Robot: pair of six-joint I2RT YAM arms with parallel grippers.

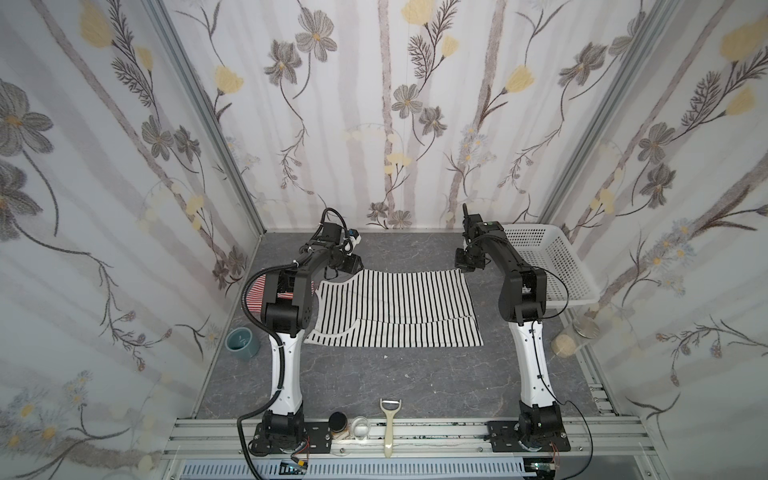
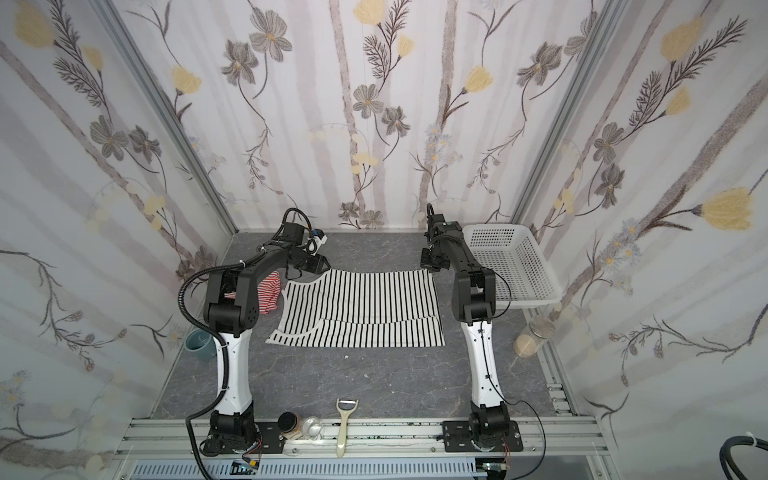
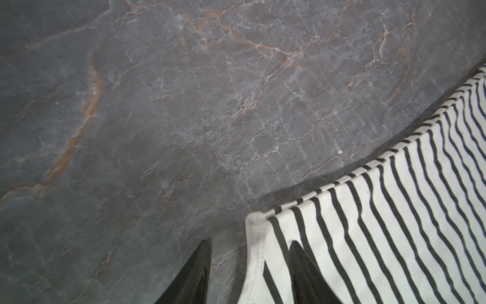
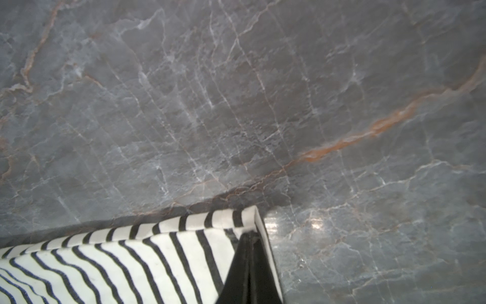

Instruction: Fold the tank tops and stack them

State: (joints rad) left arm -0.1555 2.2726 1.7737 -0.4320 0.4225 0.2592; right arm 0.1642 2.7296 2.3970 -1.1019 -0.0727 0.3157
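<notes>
Table (image 1: 374, 382) bears black-striped top (image 1: 395, 309) spread flat at centre, red top (image 2: 270, 297) bunched just left of it under the left arm; left gripper (image 3: 250, 243) jaws apart astride one far corner, right gripper (image 4: 248, 237) jaws shut just above the other.

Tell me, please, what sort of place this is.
Likely a staged robot test booth, not a real home: floral wallpaper panels in aluminium frames box in a marble-look table, and two arms are bolted to a rail.
</notes>
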